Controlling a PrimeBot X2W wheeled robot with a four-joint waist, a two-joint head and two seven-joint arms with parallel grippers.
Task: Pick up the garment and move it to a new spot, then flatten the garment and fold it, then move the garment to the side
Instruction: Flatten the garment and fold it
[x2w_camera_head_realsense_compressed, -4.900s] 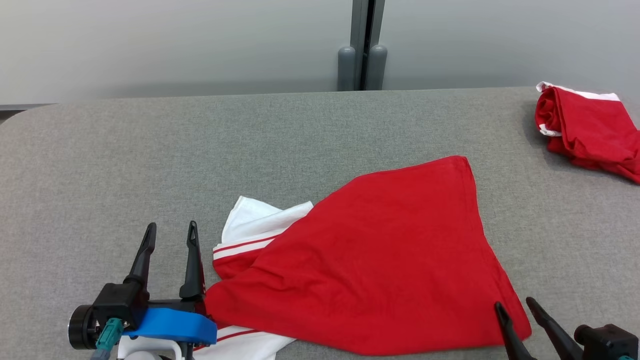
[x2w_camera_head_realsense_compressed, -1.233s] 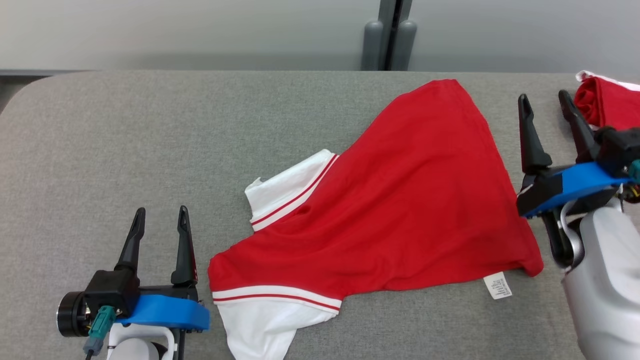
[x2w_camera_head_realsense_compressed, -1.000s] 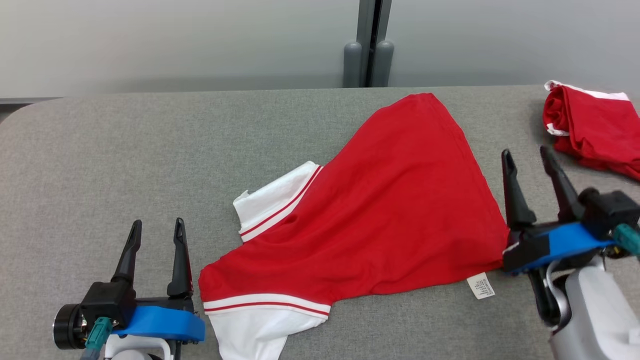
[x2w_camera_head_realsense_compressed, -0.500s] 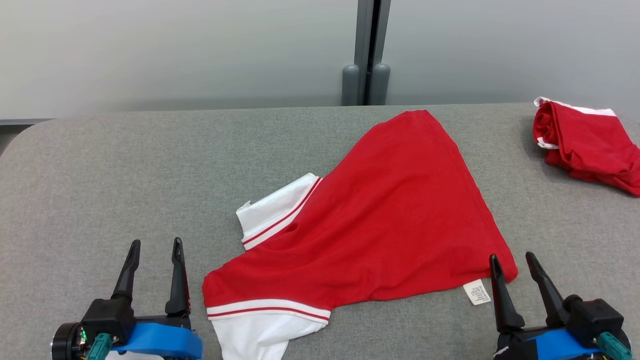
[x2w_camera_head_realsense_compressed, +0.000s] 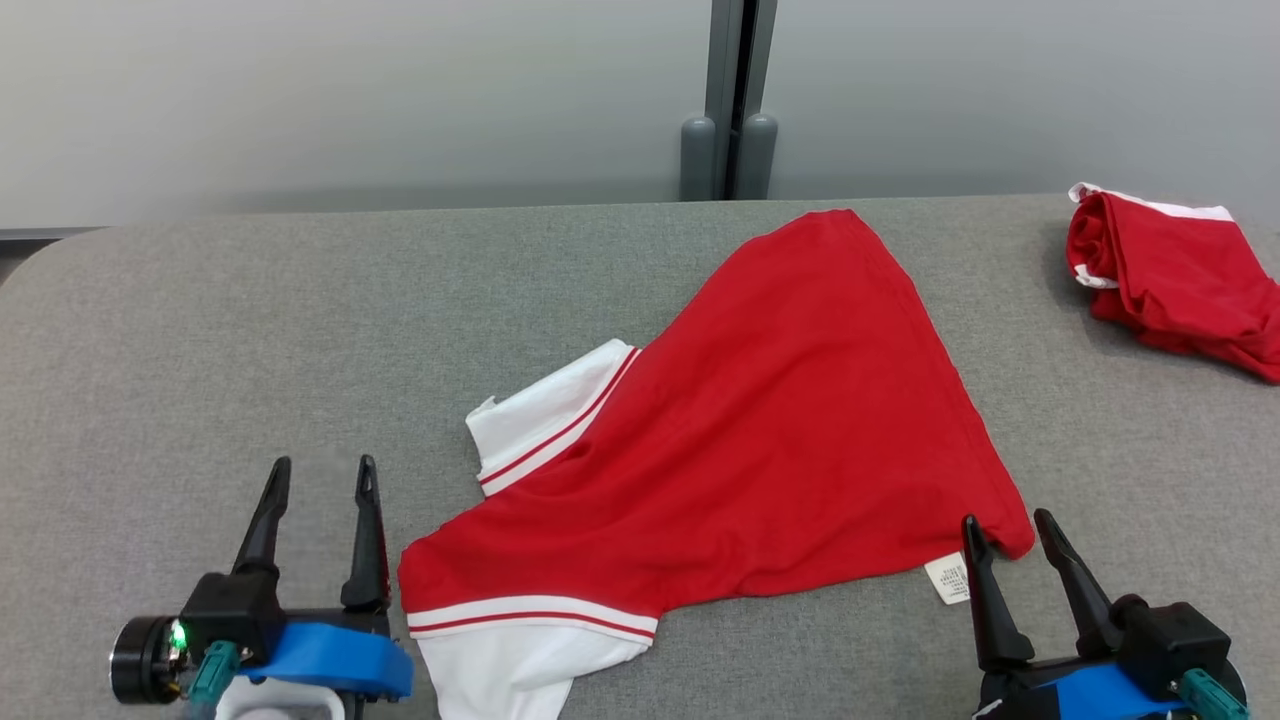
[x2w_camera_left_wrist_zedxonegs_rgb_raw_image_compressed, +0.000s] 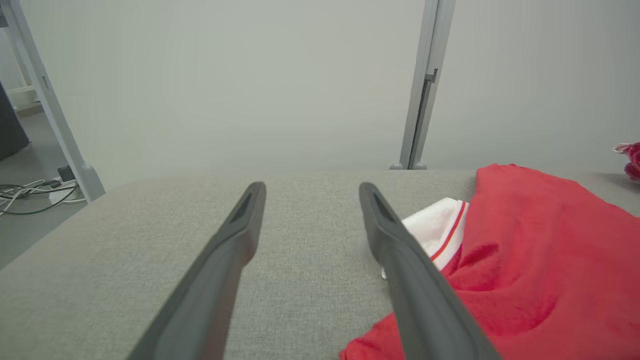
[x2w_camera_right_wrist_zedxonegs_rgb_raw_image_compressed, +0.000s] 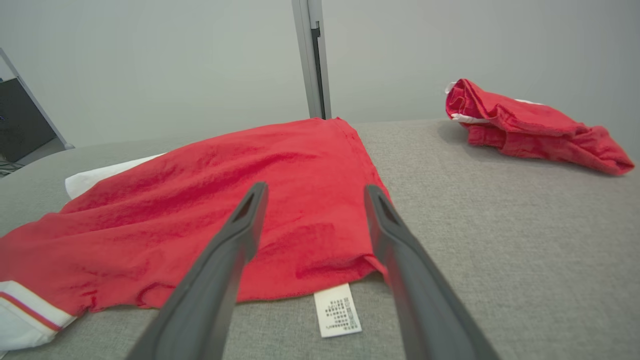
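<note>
Across a grey fabric-covered table (x2w_camera_head_realsense_compressed: 300, 320), a red garment (x2w_camera_head_realsense_compressed: 760, 430) lies spread out, unfolded, right of centre. Its red body narrows to a corner close to the table's far edge and widens toward the robot. One white sleeve (x2w_camera_head_realsense_compressed: 510, 660) with red stripes runs off the near-left corner, and a second white, red-striped piece shows from under the red cloth on the left side.

At the lower left of the head view, the left gripper (x2w_camera_head_realsense_compressed: 325, 462) sits just beside the garment's near-left corner. Its two dark fingers are spread wide with only bare table between them. The inner finger does not touch the cloth.

At the lower right, the right gripper (x2w_camera_head_realsense_compressed: 1005, 517) also has its fingers spread wide and grips nothing. In its wrist view the garment's near-right corner and a small white care label (x2w_camera_head_realsense_compressed: 947, 578) lie between the two fingers.

A second red garment (x2w_camera_head_realsense_compressed: 1170, 270) with white trim lies bundled at the table's far right, well apart from the first. Behind the table stand a pale wall (x2w_camera_head_realsense_compressed: 350, 100) and a grey upright post (x2w_camera_head_realsense_compressed: 728, 100).
</note>
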